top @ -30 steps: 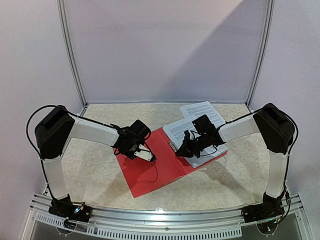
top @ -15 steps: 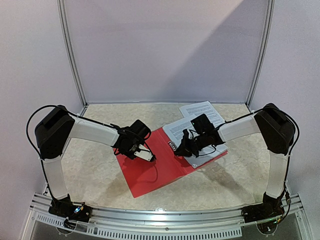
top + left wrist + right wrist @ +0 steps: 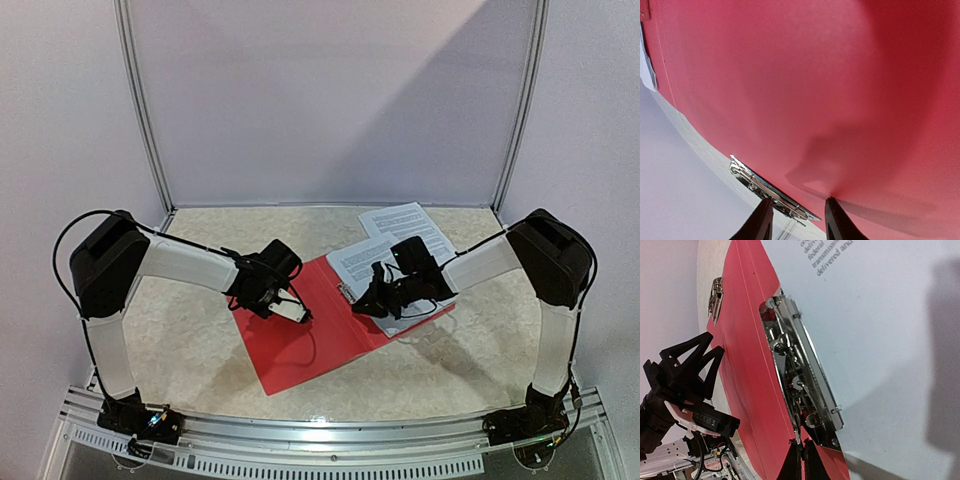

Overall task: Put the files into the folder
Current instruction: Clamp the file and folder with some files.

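Note:
The red folder (image 3: 300, 345) lies open on the table. White printed files (image 3: 358, 258) lie on its right half, and another sheet (image 3: 405, 220) lies behind on the table. My left gripper (image 3: 300, 314) is open and empty, with one fingertip (image 3: 836, 220) touching the bare left cover (image 3: 830, 80). My right gripper (image 3: 366, 300) is shut, its tips (image 3: 802, 462) at the near end of the silver clip (image 3: 800, 375) by the spine, beside the paper (image 3: 880, 340). I cannot tell whether it pinches part of the clip.
A second small silver clip (image 3: 770, 191) sits at the left cover's edge and also shows in the right wrist view (image 3: 715, 295). The speckled beige tabletop (image 3: 190, 330) lies around the folder. White walls with metal posts (image 3: 140, 110) enclose the back and sides.
My right gripper and wrist have shifted slightly toward the near right beside the clip. The left arm, the folder and the sheets have not moved.

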`<action>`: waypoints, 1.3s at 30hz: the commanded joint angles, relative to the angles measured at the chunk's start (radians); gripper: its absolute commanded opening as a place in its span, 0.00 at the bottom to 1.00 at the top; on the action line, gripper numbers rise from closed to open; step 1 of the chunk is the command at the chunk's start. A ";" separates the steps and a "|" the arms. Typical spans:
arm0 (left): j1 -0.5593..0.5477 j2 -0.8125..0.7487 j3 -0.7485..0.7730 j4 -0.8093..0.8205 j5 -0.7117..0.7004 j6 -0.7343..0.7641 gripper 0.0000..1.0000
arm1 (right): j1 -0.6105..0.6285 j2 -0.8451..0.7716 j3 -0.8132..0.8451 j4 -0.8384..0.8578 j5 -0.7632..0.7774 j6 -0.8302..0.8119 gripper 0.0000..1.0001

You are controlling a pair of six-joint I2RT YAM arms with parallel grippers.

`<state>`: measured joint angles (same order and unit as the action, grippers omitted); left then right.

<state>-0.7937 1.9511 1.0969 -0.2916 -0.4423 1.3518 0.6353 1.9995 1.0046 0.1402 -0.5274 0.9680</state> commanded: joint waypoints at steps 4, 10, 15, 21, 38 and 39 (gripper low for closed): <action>0.015 0.141 -0.011 -0.325 0.167 -0.035 0.37 | -0.049 0.126 -0.073 -0.267 0.148 0.006 0.01; 0.045 0.150 0.316 -0.527 0.319 -0.128 0.45 | -0.048 0.159 -0.044 -0.276 0.137 -0.005 0.01; 0.041 0.176 0.552 -0.704 0.469 -0.119 0.48 | -0.048 0.177 -0.040 -0.272 0.121 -0.018 0.01; 0.043 0.221 0.759 -0.684 0.709 -0.118 0.38 | -0.052 0.183 -0.031 -0.277 0.106 -0.029 0.01; -0.005 0.419 0.795 -0.381 0.885 0.117 0.31 | -0.060 0.192 -0.050 -0.233 0.083 -0.012 0.01; -0.005 0.424 0.798 -0.378 0.885 0.111 0.30 | -0.061 0.191 -0.052 -0.232 0.083 -0.012 0.01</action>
<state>-0.7773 2.3569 1.8664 -0.7265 0.4202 1.4708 0.5941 2.0670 1.0328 0.1642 -0.6598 0.9264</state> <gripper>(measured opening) 0.309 0.008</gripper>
